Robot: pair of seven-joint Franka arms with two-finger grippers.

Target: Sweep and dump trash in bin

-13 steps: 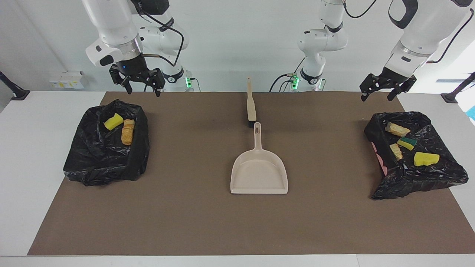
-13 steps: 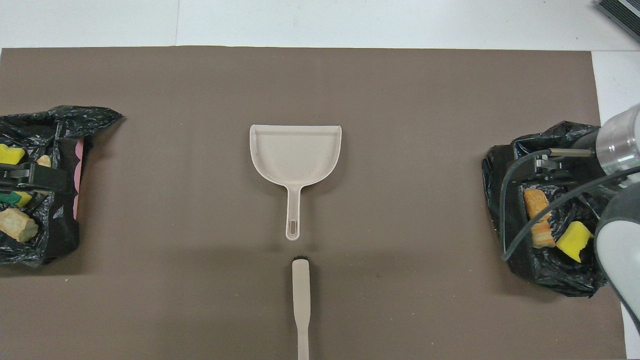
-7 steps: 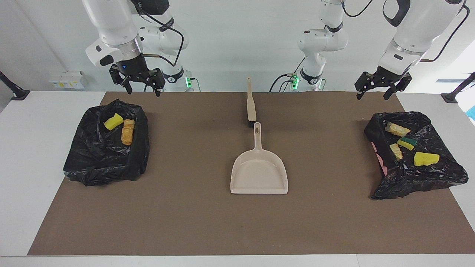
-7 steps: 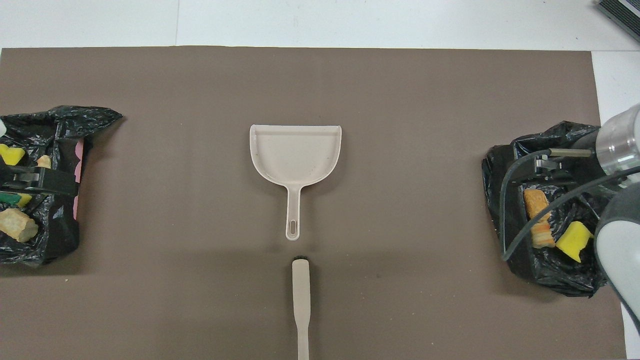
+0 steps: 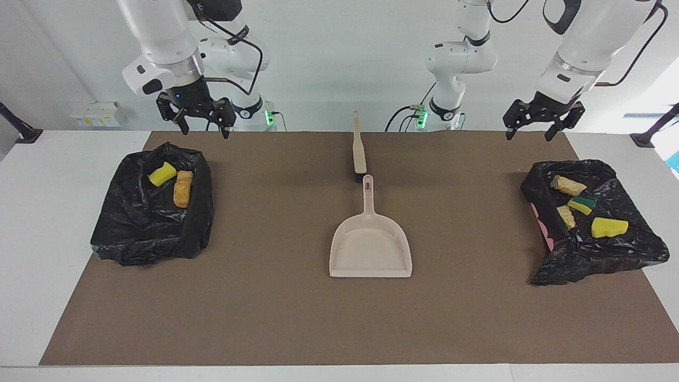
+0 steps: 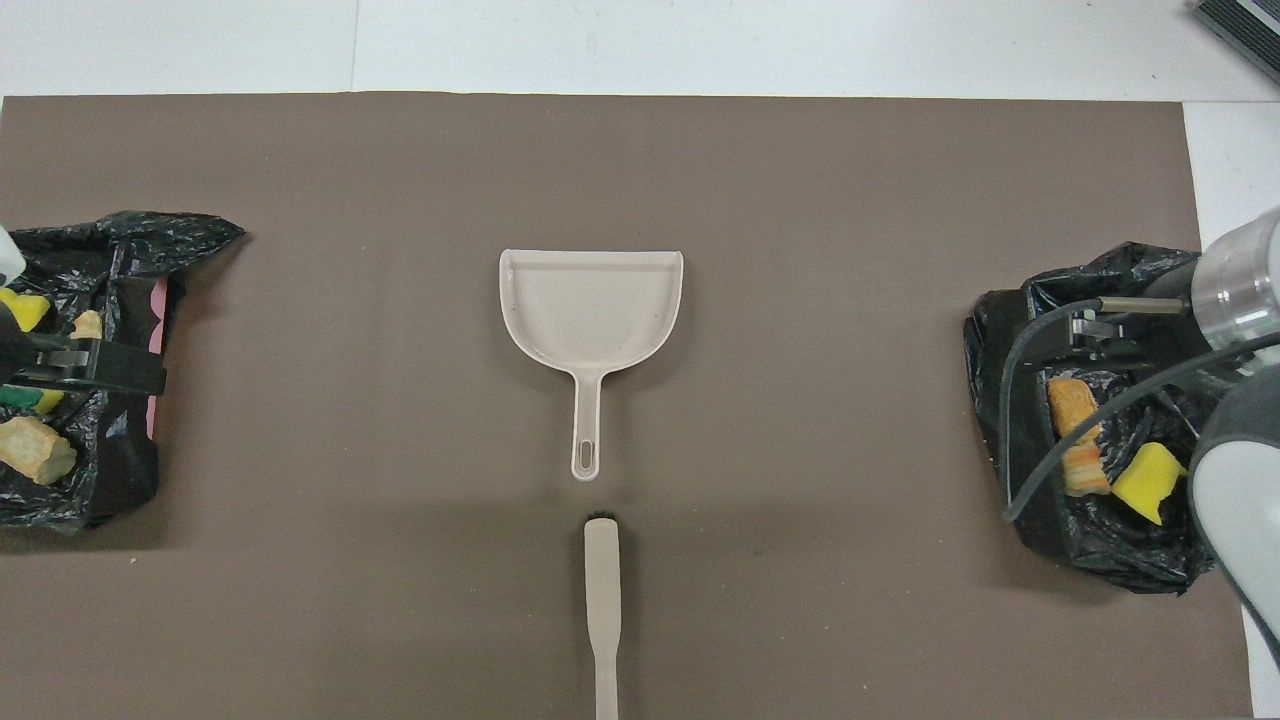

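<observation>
The trash lies in two black-bagged bins. The bin [image 5: 631, 254] at the left arm's end holds several scraps, among them a yellow sponge [image 5: 609, 227] and a bread-like lump [image 5: 567, 184]. The bin [image 5: 148, 233] at the right arm's end holds a yellow sponge [image 5: 162, 174] and a tan lump [image 5: 183, 191]. My left gripper [image 5: 527, 136] hangs open and empty in the air over the mat by its bin's rim. Above the corner of the other bin, my right gripper [image 5: 206, 132] is open and empty too.
A beige dustpan [image 5: 371, 249] lies mid-mat, its handle pointing toward the robots. A beige brush [image 5: 359, 151] lies in line with it, nearer to the robots. The brown mat [image 5: 265, 318] covers most of the white table.
My left gripper has risen and drifted a little toward the table's middle, away from its bin. The right arm, the bins, the dustpan and the brush have not moved.
</observation>
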